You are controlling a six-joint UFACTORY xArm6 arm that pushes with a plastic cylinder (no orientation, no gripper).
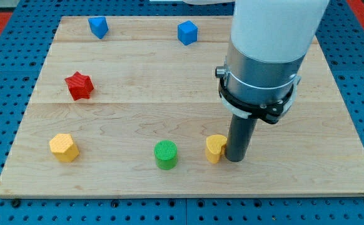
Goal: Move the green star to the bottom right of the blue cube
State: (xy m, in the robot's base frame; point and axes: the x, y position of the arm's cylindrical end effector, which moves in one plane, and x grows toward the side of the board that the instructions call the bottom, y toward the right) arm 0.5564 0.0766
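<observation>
The blue cube (187,32) sits near the view's top, just right of centre. No green star shows in this view; the arm (266,56) hides part of the board's right side. The only green block I see is a round green cylinder (166,154) near the view's bottom centre. My tip (235,159) rests on the board at the lower right of centre, touching the right side of a yellow block (216,149). The tip is well below the blue cube and right of the green cylinder.
A second blue block (98,27) lies at the top left. A red star (79,85) lies at the left. A yellow hexagon (64,147) lies at the bottom left. The wooden board (332,125) rests on a blue pegboard.
</observation>
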